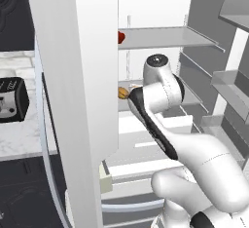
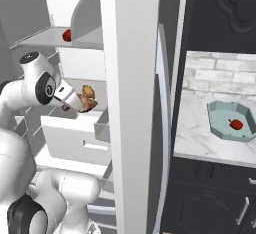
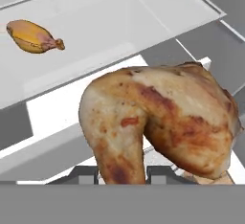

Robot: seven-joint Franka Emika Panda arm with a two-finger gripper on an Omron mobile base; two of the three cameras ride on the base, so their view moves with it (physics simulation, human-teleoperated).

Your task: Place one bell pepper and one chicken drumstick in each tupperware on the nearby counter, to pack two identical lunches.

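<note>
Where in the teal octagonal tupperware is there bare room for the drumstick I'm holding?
The pale teal octagonal tupperware has bare floor left of the small red bell pepper, toward its near-left wall. The right side by the pepper is tighter. Bare marble counter borders its left.

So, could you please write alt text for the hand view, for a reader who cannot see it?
A golden-brown chicken drumstick fills the foreground, held in the gripper, with its thin end down between the dark fingertips. Beyond it, a second drumstick lies on a white fridge shelf.
</note>
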